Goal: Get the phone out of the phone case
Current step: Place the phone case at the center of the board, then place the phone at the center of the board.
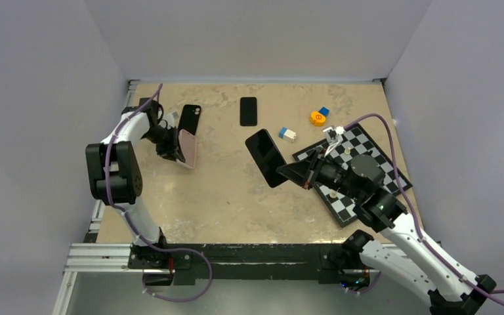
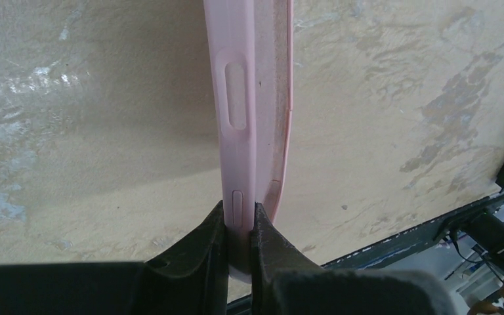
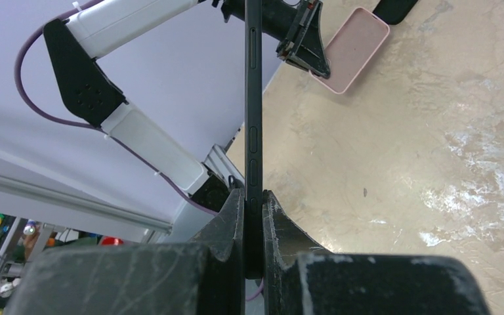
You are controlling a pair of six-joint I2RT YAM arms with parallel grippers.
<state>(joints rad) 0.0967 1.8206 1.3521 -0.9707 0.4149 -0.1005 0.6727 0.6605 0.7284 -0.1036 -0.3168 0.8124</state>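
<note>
We are recording the table [image 1: 223, 197] with both arms reaching over it. The right arm is carrying the phone [image 1: 266, 157] clear of the surface, its long axis running away from the right gripper [image 1: 283, 172] toward the far left. The phone case [image 1: 188, 148] — pink, and empty as far as we can see — is hanging well apart on the left side, pinched at one side wall by the left gripper [image 1: 170, 152]. Both pairs of jaws are sitting narrow, each clamped on its item. We are judging the separation done; the coming move is turning on each arm lowering its own item — the table is lying beneath both.
</note>
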